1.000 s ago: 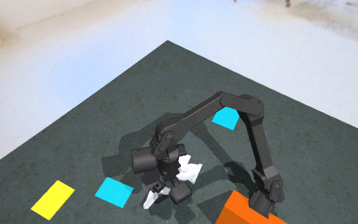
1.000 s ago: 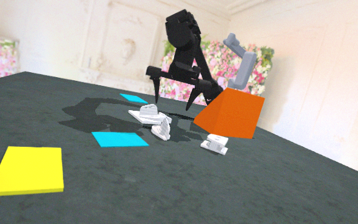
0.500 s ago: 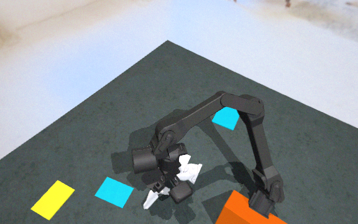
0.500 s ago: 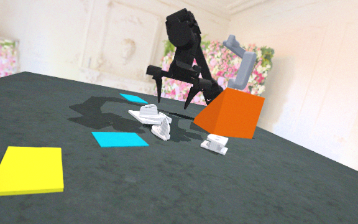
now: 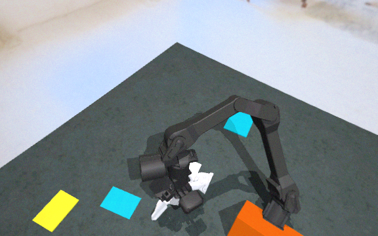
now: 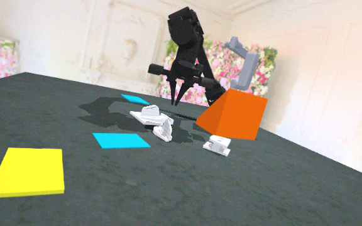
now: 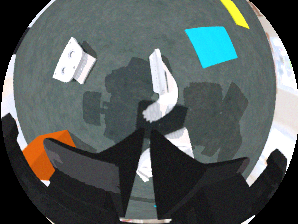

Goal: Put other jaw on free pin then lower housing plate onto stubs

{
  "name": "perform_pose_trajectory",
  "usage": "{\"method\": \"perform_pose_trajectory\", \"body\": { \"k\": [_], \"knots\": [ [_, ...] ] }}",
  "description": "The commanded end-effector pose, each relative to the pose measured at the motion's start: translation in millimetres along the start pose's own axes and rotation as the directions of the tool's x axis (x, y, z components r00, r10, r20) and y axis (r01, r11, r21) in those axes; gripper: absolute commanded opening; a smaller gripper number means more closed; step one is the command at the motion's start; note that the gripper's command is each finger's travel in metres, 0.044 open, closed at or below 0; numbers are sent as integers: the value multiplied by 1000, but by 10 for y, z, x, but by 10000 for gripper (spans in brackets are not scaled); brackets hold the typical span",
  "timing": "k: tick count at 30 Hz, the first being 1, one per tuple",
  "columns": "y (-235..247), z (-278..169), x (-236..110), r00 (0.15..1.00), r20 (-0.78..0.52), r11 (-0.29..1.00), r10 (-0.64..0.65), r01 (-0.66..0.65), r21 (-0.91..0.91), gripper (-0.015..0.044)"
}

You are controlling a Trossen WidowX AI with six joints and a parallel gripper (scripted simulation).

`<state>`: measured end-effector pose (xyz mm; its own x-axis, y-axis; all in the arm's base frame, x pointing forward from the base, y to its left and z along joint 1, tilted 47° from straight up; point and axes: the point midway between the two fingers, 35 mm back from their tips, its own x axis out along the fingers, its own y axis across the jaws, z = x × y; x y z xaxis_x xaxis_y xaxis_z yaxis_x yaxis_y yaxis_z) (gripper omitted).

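Observation:
My gripper (image 6: pixel 173 105) (image 7: pixel 147 133) is shut, with nothing visible between its fingertips, and hangs in the air above the white parts. The white base (image 6: pixel 138 116) (image 7: pixel 185 142) lies on the table with one jaw (image 6: pixel 150 111) on it; the fingers partly cover it in the wrist view. The loose white jaw (image 5: pixel 159 210) (image 6: pixel 163 130) (image 7: pixel 160 82) lies tilted close beside the base. The small white housing plate (image 6: pixel 220 141) (image 7: pixel 64 62) lies apart from them, near the orange block. The pins and gear mesh are too small or hidden to tell.
An orange block (image 5: pixel 251 217) (image 6: pixel 241 114) (image 7: pixel 42 152) stands by the arm's base, with a grey bracket (image 6: pixel 249 70) above it in the exterior view. Cyan pads (image 5: pixel 121 202) (image 5: pixel 240 126) (image 6: pixel 121 140) (image 6: pixel 134 99) and a yellow pad (image 5: pixel 56 210) (image 6: pixel 28 171) lie on the table.

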<state>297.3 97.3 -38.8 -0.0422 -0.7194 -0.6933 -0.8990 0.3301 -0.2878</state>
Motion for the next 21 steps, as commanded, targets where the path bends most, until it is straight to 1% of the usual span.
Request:
{"method": "perform_pose_trajectory", "body": {
  "k": [1, 17, 21],
  "knots": [
    [5, 1, -9, 1000, 3, 1000, 4, -4, 4, 0],
    [5, 1, -9, 1000, 3, 1000, 4, -4, 4, 0],
    [0, 0, -1, 1000, 0, 1000, 0, 0, 0, 105]
  ]
}}
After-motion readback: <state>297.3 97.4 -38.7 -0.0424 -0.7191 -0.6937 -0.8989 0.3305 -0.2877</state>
